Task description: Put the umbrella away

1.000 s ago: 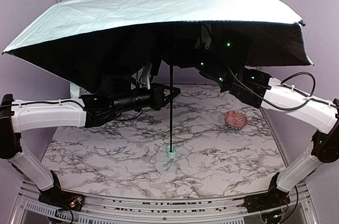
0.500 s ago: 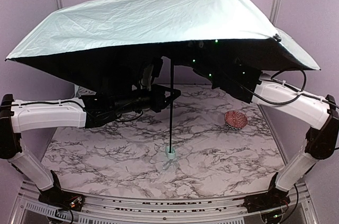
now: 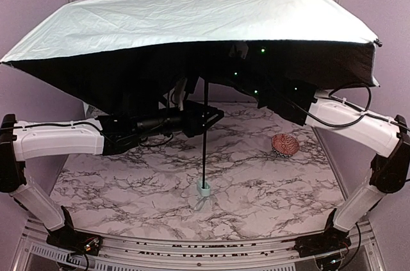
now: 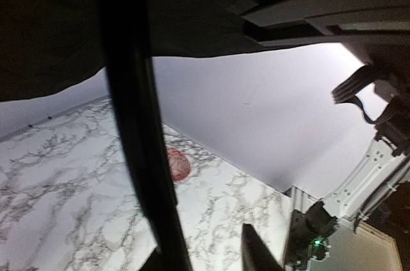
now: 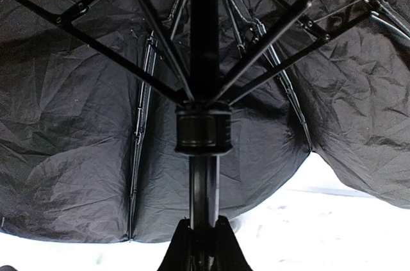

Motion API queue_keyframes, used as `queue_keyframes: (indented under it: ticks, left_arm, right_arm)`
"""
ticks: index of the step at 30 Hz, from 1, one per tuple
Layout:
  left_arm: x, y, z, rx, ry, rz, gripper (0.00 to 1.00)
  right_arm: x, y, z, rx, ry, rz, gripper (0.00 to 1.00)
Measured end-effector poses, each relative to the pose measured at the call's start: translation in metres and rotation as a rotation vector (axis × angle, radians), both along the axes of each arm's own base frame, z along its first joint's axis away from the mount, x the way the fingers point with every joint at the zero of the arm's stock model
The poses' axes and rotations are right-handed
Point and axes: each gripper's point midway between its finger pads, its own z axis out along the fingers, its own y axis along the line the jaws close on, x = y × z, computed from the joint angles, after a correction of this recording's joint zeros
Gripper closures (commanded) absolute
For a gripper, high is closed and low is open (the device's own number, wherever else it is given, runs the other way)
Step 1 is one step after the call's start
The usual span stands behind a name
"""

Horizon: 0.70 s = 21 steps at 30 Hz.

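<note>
Loosened since 1 second ago, left pincer [image 3: 204, 117] gapes slightly around the shaft [image 3: 205, 156] of the umbrella [image 3: 192, 21]; right pincer [image 5: 200, 248] (under the canopy) now clamps that shaft.

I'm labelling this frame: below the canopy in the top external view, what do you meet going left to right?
Left arm's white forearm → umbrella's pale green handle → red patterned bowl → right arm's white forearm.
</note>
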Motion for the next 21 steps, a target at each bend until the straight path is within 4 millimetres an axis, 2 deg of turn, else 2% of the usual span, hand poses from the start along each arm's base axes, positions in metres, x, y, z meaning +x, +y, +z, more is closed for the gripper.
queue_keyframes:
  ticks: [2,8,14,16,19,21]
  left_arm:
    - [-0.004,0.0,0.004,-0.022,-0.001,-0.032,0.61]
    - [0.0,0.006,0.0,-0.057,0.029,-0.057,0.74]
    - [-0.006,0.006,-0.001,-0.08,0.03,-0.091,0.7]
    - [-0.008,0.006,-0.005,-0.079,0.036,-0.099,0.79]
    - [-0.01,0.007,-0.009,-0.08,0.044,-0.107,1.0]
    - [-0.012,0.007,-0.009,-0.084,0.035,-0.117,1.0]
  right_arm:
    - [-0.003,0.003,-0.001,0.023,0.019,0.031,1.0]
    - [-0.014,0.002,0.007,0.092,0.037,0.089,1.0]
    - [-0.02,-0.009,0.023,0.125,0.011,0.085,1.0]
    - [-0.021,-0.013,0.029,0.135,0.0,0.081,1.0]
    - [-0.02,-0.017,0.033,0.136,-0.012,0.072,1.0]
    - [-0.019,-0.019,0.033,0.133,-0.016,0.061,1.0]
